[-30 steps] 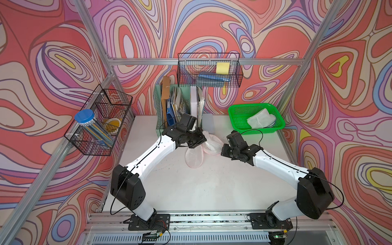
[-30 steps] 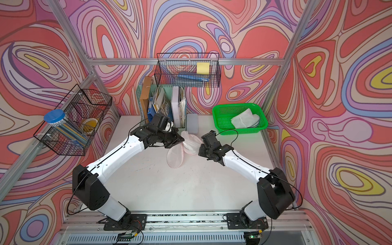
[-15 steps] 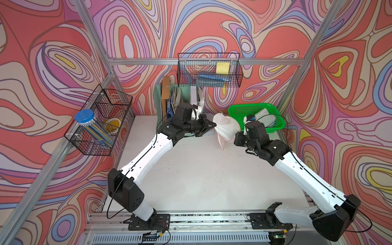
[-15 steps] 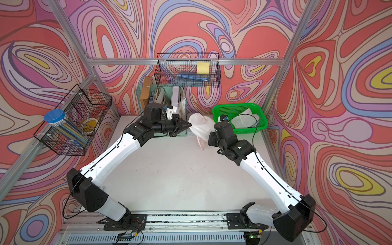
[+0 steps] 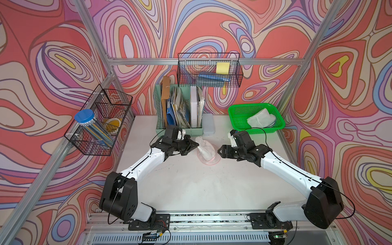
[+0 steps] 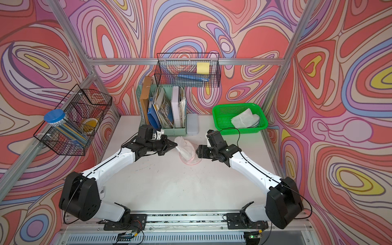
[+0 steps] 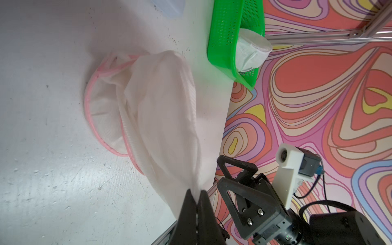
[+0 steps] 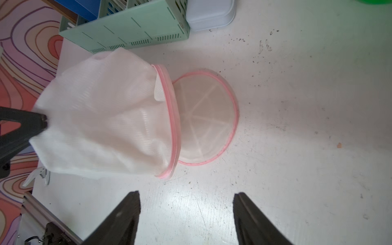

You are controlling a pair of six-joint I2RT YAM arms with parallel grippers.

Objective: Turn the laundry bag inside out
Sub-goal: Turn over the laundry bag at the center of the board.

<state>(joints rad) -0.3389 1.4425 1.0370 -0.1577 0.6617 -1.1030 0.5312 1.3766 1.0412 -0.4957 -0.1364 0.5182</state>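
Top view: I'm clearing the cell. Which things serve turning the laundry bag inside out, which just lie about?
Job:
pink-rimmed white mesh laundry bag
left tool, shut on its mesh
right tool, open

Lying about:
green plastic basket
mint file rack
pale lidded box
rear black wire basket
side black wire basket

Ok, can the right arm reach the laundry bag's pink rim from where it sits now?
Probably yes. The right pincer stands open, facing the pink rim with only bare table between them; the left pincer pinches the laundry bag at its far end.
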